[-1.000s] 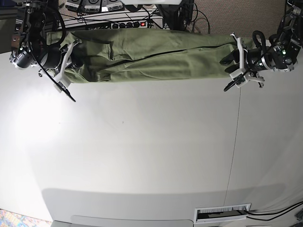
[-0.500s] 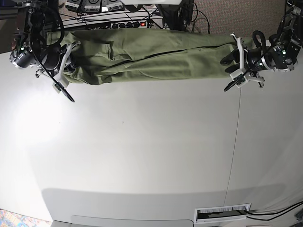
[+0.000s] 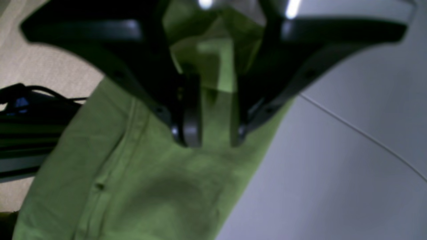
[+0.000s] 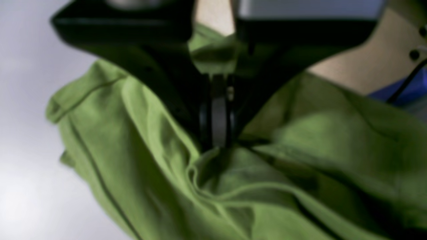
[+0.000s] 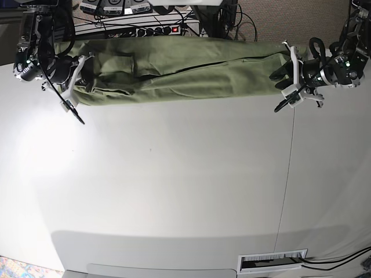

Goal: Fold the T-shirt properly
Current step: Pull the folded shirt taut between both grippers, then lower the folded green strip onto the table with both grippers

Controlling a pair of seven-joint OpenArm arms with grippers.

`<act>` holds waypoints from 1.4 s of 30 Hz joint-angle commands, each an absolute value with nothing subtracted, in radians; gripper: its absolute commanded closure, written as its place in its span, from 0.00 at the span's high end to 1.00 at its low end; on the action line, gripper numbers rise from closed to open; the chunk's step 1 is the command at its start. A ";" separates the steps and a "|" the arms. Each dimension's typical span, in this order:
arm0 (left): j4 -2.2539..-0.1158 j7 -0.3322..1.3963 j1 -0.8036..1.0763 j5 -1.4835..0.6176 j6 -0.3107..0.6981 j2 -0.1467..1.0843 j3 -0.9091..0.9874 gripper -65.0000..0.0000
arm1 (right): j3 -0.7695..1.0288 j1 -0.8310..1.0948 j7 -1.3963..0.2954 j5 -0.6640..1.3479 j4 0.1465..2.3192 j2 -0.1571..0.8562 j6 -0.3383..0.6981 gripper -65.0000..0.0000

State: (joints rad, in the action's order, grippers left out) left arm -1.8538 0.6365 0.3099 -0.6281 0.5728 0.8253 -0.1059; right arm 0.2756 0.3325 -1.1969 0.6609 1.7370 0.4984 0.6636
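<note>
A wide white table [image 5: 174, 185] fills most of the scene, with dark cables and a power strip [image 5: 155, 29] along its far edge. The green T-shirt [image 5: 185, 72] lies as a long band across the far side of the table, its long axis running left to right, stretched between two robot arms.

At the band's left end in the base view, the right gripper [image 5: 74, 81] has its jaws pressed together on a bunched fold of the shirt, seen up close in its wrist view [image 4: 215, 133]. At the right end, the left gripper [image 5: 291, 78] sits over the shirt's end with cloth between its fingers; its wrist view [image 3: 208, 131] shows a gap between the pads, so whether it is pinching the cloth cannot be told.

Each arm reaches inward from its own side, low over the table, and each is nearest its own end. The open table lies on the near side of the shirt, so any fold would likely come that way.
</note>
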 commanded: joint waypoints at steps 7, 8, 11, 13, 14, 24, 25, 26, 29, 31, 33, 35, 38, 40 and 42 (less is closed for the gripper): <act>-1.860 0.569 0.305 -0.569 0.572 0.839 -0.095 0.11 | 0.282 0.329 -1.057 0.548 1.725 0.513 0.661 0.00; -1.854 0.550 0.305 -0.554 0.572 0.839 -0.095 0.11 | 0.282 0.329 -1.040 0.533 1.725 0.513 0.661 0.00; -1.811 0.505 0.304 -0.533 0.572 0.839 -0.095 0.01 | 0.282 0.329 -1.017 0.504 1.725 0.513 0.661 0.00; -1.779 0.500 0.305 -0.534 0.573 0.839 -0.095 0.00 | 0.282 0.329 -1.017 0.504 1.725 0.513 0.660 0.00; -1.765 0.500 0.305 -0.535 0.574 0.839 -0.095 0.00 | 0.282 0.329 -1.016 0.504 1.725 0.513 0.660 0.00; -1.650 0.492 0.296 -0.501 0.630 0.743 -0.095 0.00 | 0.282 0.329 -0.894 0.425 1.725 0.510 0.659 0.00; -1.647 0.482 0.294 -0.476 0.630 0.729 -0.095 0.00 | 0.282 0.329 -0.881 0.406 1.725 0.509 0.659 0.00; -1.645 0.471 0.293 -0.448 0.630 0.715 -0.095 0.00 | 0.282 0.327 -0.872 0.394 1.724 0.507 0.659 0.00; -1.645 0.436 0.279 -0.395 0.630 0.692 -0.095 0.00 | 0.281 0.307 -0.859 0.384 1.710 0.507 0.659 0.00; -1.645 0.436 0.261 -0.392 0.624 0.686 -0.095 0.00 | 0.281 0.279 -0.856 0.384 1.691 0.507 0.659 0.00; -1.643 0.435 0.237 -0.374 0.608 0.680 -0.095 0.00 | 0.281 0.247 -0.856 0.385 1.672 0.507 0.658 0.00; -1.635 0.434 0.215 -0.366 0.595 0.676 -0.095 0.00 | 0.281 0.217 -0.855 0.385 1.656 0.507 0.658 0.00; -1.604 0.421 0.178 -0.366 0.595 0.676 -0.095 0.00 | 0.281 0.175 -0.853 0.385 1.625 0.507 0.658 0.00; -1.565 0.394 0.153 -0.366 0.595 0.676 -0.095 0.00 | 0.281 0.149 -0.847 0.385 1.597 0.506 0.658 0.00; -1.519 0.381 0.126 -0.366 0.595 0.676 -0.095 0.00 | 0.281 0.128 -0.828 0.385 1.567 0.507 0.658 0.00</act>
